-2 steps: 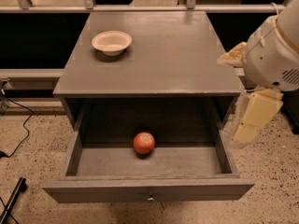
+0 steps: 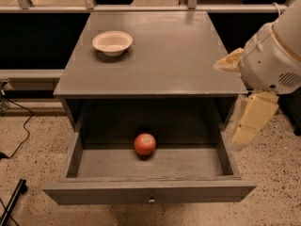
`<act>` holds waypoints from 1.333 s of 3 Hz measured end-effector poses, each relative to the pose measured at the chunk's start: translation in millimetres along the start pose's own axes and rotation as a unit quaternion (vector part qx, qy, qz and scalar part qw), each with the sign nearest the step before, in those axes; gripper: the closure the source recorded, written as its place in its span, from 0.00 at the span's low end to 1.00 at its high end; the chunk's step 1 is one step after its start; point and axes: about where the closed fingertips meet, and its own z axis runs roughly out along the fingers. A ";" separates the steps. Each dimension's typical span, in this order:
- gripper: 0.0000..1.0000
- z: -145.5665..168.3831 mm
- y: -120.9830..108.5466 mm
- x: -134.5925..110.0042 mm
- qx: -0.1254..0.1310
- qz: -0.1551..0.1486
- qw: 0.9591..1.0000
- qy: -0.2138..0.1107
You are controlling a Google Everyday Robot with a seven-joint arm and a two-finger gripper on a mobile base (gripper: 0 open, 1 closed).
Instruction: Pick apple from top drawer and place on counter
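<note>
The apple (image 2: 145, 144), red-orange with a pale patch on top, lies in the middle of the open top drawer (image 2: 150, 192), near its back. The drawer is pulled out wide, and its small metal knob (image 2: 151, 201) shows on the front panel. The grey counter (image 2: 178, 51) spans the cabinet above it. My gripper (image 2: 251, 117) hangs at the right, outside the drawer's right wall and above floor level, well to the right of the apple. It holds nothing that I can see.
A cream-white bowl (image 2: 112, 42) stands on the counter's back left. My white arm housing (image 2: 275, 55) overhangs the counter's right edge. A metal rail (image 2: 141, 7) runs behind the cabinet. Cables (image 2: 19, 135) lie on the speckled floor at the left.
</note>
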 end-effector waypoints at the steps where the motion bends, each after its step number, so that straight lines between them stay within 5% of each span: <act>1: 0.00 35.5 16.4 -5.7 -0.022 0.015 0.998 -0.056; 2: 0.00 97.4 40.5 -4.5 -0.036 0.060 0.990 -0.121; 4: 0.00 115.0 39.3 -0.2 -0.020 0.080 0.989 -0.126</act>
